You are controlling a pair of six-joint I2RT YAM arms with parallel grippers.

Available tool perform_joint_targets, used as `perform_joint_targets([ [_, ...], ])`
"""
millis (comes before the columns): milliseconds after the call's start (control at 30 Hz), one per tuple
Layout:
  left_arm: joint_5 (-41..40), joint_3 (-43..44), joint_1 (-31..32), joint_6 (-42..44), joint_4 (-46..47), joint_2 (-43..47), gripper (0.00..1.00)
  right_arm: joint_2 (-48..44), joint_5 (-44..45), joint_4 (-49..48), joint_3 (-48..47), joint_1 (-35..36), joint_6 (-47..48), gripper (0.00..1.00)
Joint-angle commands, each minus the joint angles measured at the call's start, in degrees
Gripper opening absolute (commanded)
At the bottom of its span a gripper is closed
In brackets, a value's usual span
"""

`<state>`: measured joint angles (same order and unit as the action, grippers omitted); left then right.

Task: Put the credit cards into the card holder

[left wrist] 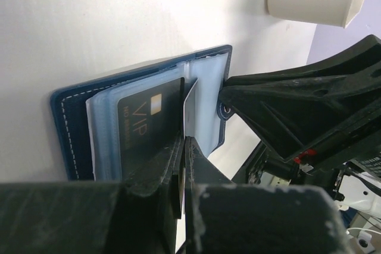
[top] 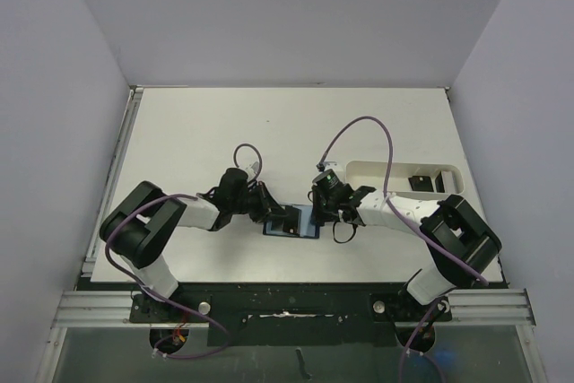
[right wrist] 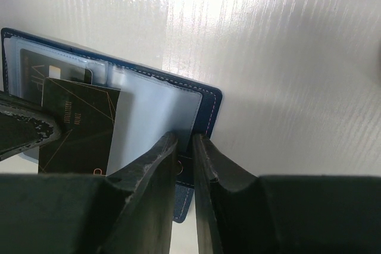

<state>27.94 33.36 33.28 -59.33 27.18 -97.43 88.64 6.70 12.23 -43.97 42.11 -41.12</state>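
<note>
The left gripper (left wrist: 183, 144) is pinched tight on a dark card (right wrist: 77, 128) with thin gold lines. The card's far end reaches past the fingertips and over the open holder (left wrist: 71, 117). Just beyond those fingertips and a little to their left, a VIP card (left wrist: 143, 124) sits in one of the holder's clear sleeves.

The right gripper (right wrist: 183, 141) is nearly closed, its fingers (right wrist: 161, 171) clamping the holder's near right edge, with blue cover and sleeve between them. The held card lies to the left of these fingers and the stitched corner just past their tips. In the left wrist view, the right gripper meets the holder's edge just right of the left fingertips.

The holder lies flat on the table (top: 224, 132) between the two grippers. Well to the right of the right gripper, a white tray (top: 395, 170) holds two dark cards (top: 420, 183).
</note>
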Motion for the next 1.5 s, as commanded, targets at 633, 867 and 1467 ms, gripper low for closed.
perform_joint_targets([
  [633, -0.9, 1.1, 1.9, -0.1, 7.4, -6.3, 0.0, -0.2, 2.4, -1.4, 2.5, 1.0, -1.5, 0.19],
  [867, -4.5, 1.1, 3.1, -0.9, 7.3, -6.2, 0.0, -0.6, 2.5, -1.3, 2.5, 1.0, -1.9, 0.19],
  [1467, -9.1, -0.8, 5.5, -2.3, 9.9, -4.7, 0.0, -4.5, 3.6, -2.1, 5.5, 1.0, -5.1, 0.19],
])
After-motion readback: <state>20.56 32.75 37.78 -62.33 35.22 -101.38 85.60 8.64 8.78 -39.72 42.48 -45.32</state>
